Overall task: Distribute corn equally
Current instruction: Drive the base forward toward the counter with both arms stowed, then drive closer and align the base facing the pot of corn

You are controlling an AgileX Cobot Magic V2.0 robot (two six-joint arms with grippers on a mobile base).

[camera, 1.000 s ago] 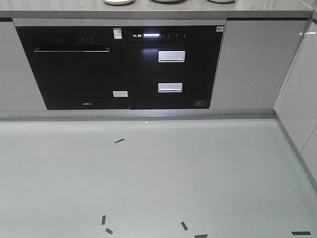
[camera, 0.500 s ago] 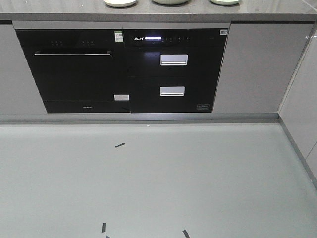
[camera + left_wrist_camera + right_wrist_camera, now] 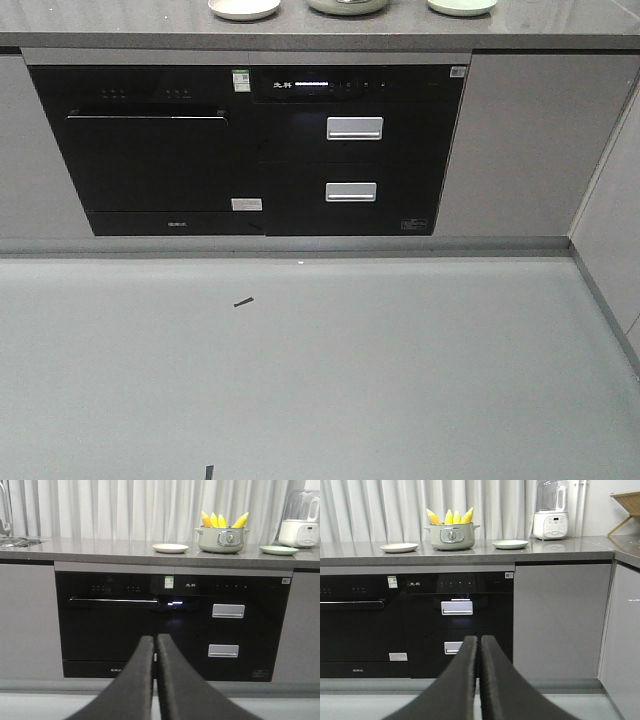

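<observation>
Several yellow corn cobs [image 3: 222, 519] stand upright in a pale green pot [image 3: 221, 539] on the grey counter; the right wrist view shows the same corn [image 3: 450, 516] and pot [image 3: 451, 536]. A cream plate [image 3: 170, 547] lies left of the pot and a green plate [image 3: 278, 550] right of it. In the front view only the pot's base [image 3: 347, 5] and both plates show. My left gripper [image 3: 155, 639] and right gripper [image 3: 479, 640] are shut, hold nothing, and hang well short of the counter, in front of the cabinets.
Black built-in appliances [image 3: 250, 150] with two silver drawer handles fill the cabinet front under the counter. A white blender [image 3: 551, 510] stands right of the green plate [image 3: 510, 543], and a sink [image 3: 15, 541] lies far left. A side cabinet [image 3: 625, 630] runs along the right. Tape marks [image 3: 243, 300] dot the floor.
In the front view the cabinets and floor marks have slid downward and more of the counter top shows, so the view has shifted toward the counter. The lit appliance display has dimmed.
</observation>
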